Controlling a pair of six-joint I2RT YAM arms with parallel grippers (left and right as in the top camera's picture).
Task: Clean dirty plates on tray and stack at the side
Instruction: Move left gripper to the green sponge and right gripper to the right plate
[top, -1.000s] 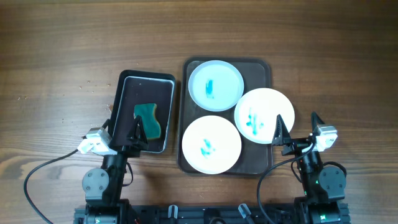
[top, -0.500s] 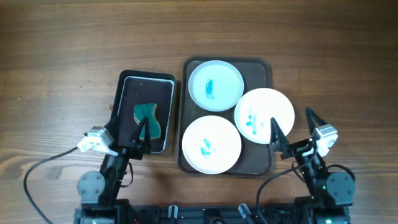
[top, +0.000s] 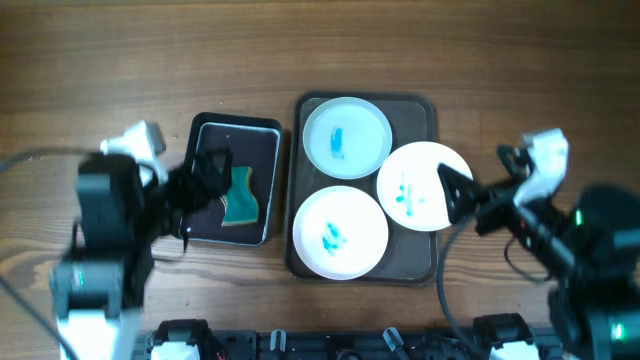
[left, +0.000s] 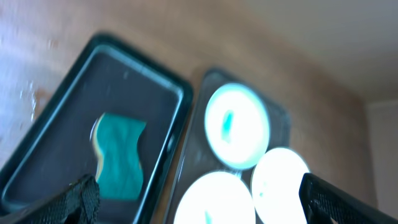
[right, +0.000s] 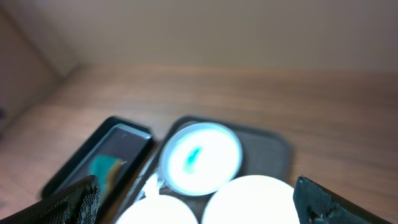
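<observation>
Three white plates lie on the dark brown tray (top: 414, 114), each smeared blue: one at the far end (top: 346, 137), one at the right (top: 425, 185) overhanging the rim, one nearest (top: 340, 231). My left gripper (top: 200, 185) hovers open and empty over the small black tray's left side; its wrist view looks down on the sponge (left: 118, 155) and the plates (left: 237, 124). My right gripper (top: 478, 180) is open and empty, one finger over the right plate's outer edge. The right wrist view shows the far plate (right: 200, 155) and the right plate (right: 255, 199) below the gripper (right: 208, 202).
A small black tray (top: 270, 130) sits left of the brown tray and holds a green-yellow sponge (top: 240, 197). Bare wooden table (top: 120, 60) surrounds both trays. Cables trail at the near corners.
Both arms have lifted away from the near table edge and swung forward: the left over the black tray, the right to the right plate's edge. Both grippers stayed open.
</observation>
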